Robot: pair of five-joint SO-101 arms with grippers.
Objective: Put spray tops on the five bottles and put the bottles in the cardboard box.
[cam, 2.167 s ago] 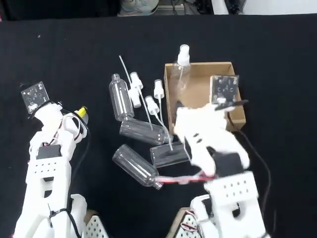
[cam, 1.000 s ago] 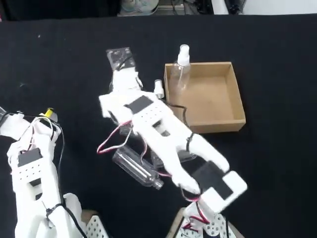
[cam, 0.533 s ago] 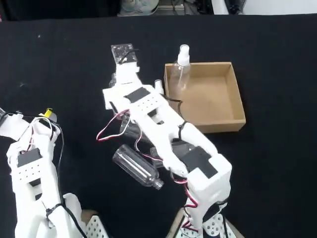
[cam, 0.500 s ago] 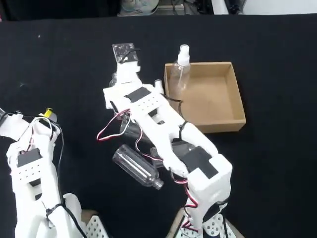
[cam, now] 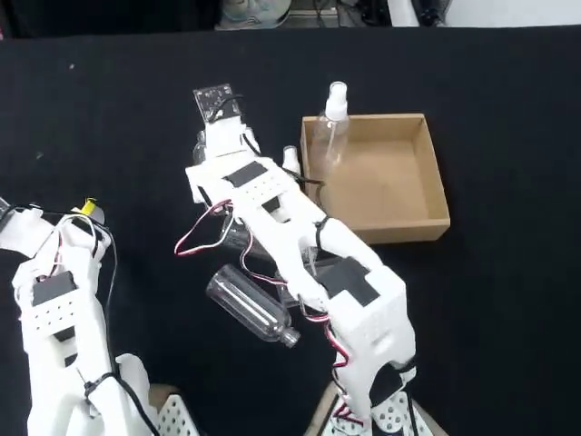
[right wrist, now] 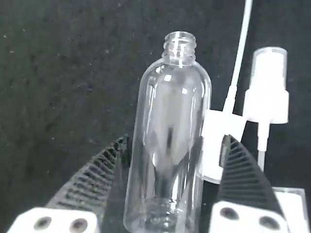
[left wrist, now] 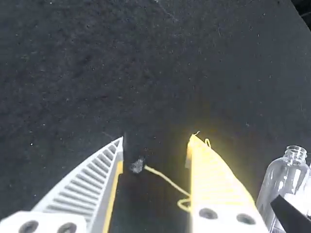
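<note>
Cardboard box (cam: 399, 229) sat on the black tabletop (cam: 508, 309), a capped bottle (cam: 331, 127) upright at its far corner. Right pincer (right wrist: 175, 141) gaped around an uncapped bottle (right wrist: 170, 111), with loose spray tops (right wrist: 266, 97) just beside. Left pincer (left wrist: 155, 141) hung open over bare tabletop. Room clutter (cam: 263, 11) lined the far edge.

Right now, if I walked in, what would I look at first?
Probably the long white right arm stretched across the black table, its hand open around a clear bottle with no top, with a white spray top right beside it. Next, the cardboard box next to that arm, with one finished bottle standing in its corner.
</note>
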